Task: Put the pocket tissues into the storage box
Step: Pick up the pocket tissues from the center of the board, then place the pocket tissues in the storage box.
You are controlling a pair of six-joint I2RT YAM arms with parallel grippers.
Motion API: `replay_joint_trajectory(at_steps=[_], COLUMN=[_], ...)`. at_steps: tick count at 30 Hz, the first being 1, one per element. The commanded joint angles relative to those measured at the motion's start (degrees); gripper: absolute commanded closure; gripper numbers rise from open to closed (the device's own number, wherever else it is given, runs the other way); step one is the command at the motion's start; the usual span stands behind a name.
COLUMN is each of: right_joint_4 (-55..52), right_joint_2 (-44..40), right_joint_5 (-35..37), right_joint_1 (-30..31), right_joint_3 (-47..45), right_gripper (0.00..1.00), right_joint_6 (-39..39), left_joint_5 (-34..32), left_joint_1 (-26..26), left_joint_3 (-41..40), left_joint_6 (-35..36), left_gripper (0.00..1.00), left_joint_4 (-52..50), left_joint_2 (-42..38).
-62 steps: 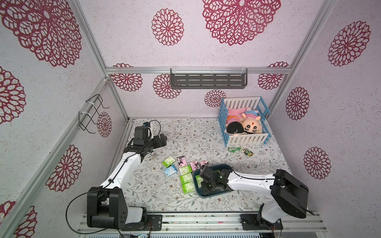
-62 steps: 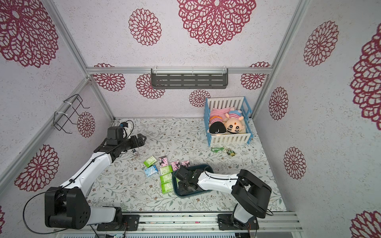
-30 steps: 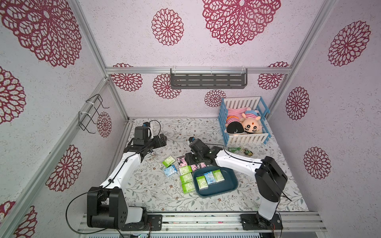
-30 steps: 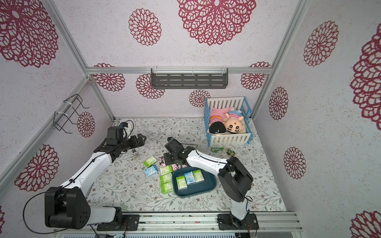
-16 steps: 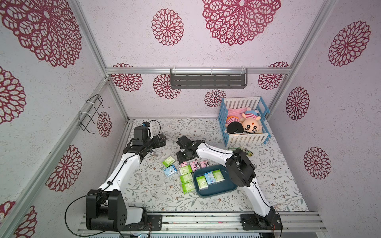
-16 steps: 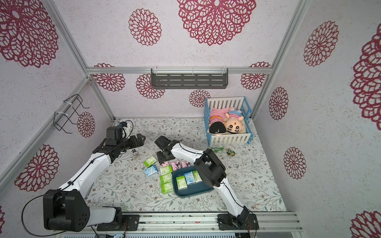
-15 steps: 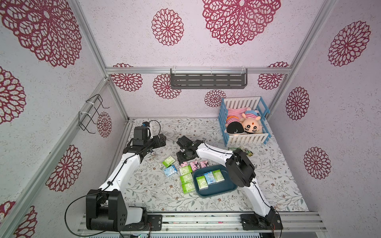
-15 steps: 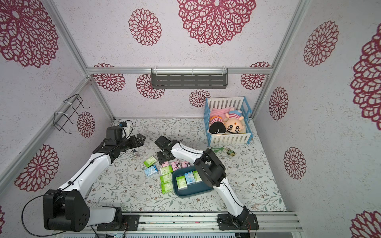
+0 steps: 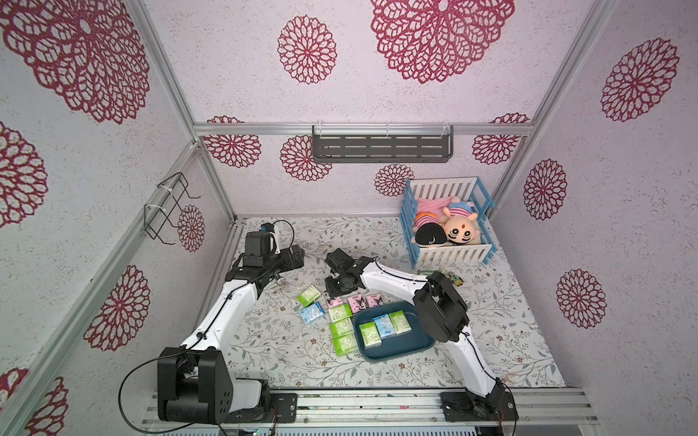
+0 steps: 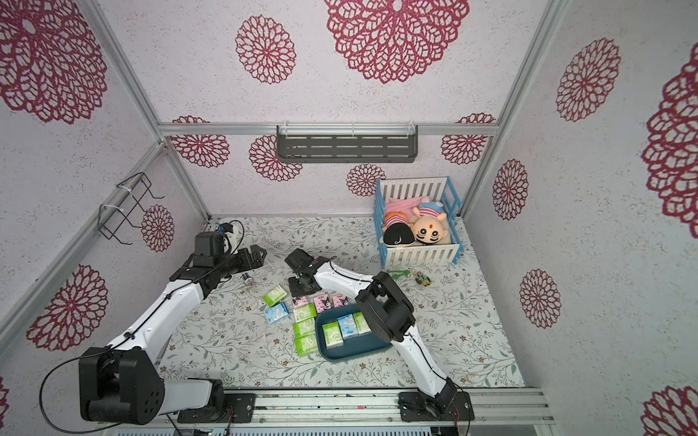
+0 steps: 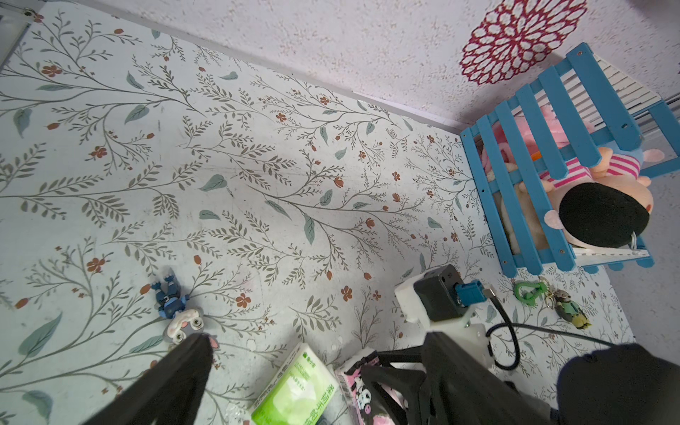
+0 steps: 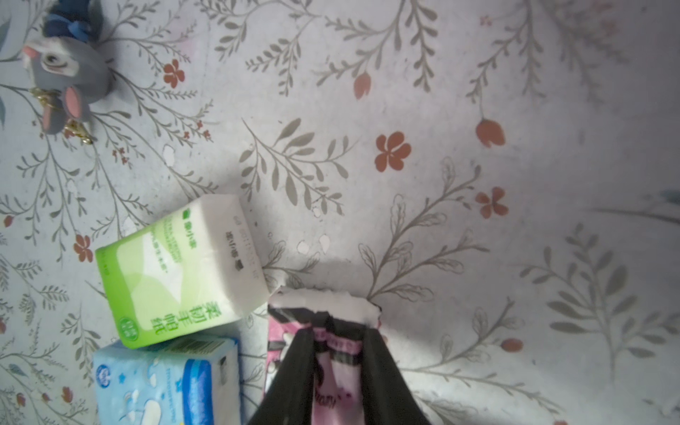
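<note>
I pinch the pink pack (image 12: pixel 340 368) across its width with my right fingers (image 12: pixel 382 368); storage box (image 9: pixel 409 341) lies right and nearer; left fingers (image 11: pixel 180 379) spread.

Pale textured walls (image 9: pixel 359 102) all around, big crimson floral medallions (image 9: pixel 442 37) on them; grey slotted shelf (image 9: pixel 381 148) hangs on the back wall, black wire rack (image 9: pixel 166 211) on a side wall, leafy-print floor (image 9: pixel 283 351) evenly lit.

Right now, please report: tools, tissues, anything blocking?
Right tool closing on pink pack. Left tool open. Three packs in storage box. Green pack close beside grip.
</note>
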Motion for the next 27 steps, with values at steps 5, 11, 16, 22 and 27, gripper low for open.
replay_joint_trajectory(at_steps=[5,11,16,22,27], right_joint_4=[3.5,9.7,11.8,8.2,0.6], right_joint_2=[-5.3,-14.4,-26.1,-42.6,-55.6], right_joint_5=[0.8,3.8,7.2,11.0,13.8], right_joint_1=[-0.2,-1.1,-3.6,-8.4,-11.4], right_joint_3=[-2.8,-9.0,-18.7,-32.8,-41.7], right_gripper=[1.00,1.00,1.00,1.00,1.00], right_joint_6=[1.7,1.6,1.1,0.3,0.7], left_joint_5=[-0.4,-1.0,-0.8,-0.3,0.2], left_joint_1=[0.1,-0.1,-0.4,-0.6,-0.6], left_joint_3=[-0.3,-0.4,-0.4,-0.4,-0.3], left_joint_6=[0.8,1.0,0.9,0.7,0.3], left_gripper=[0.03,0.03,0.03,0.03,0.03], left_joint_4=[-0.4,-0.6,-0.5,-0.1,0.6], left_joint_2=[-1.6,-1.9,-1.9,-1.5,-1.1])
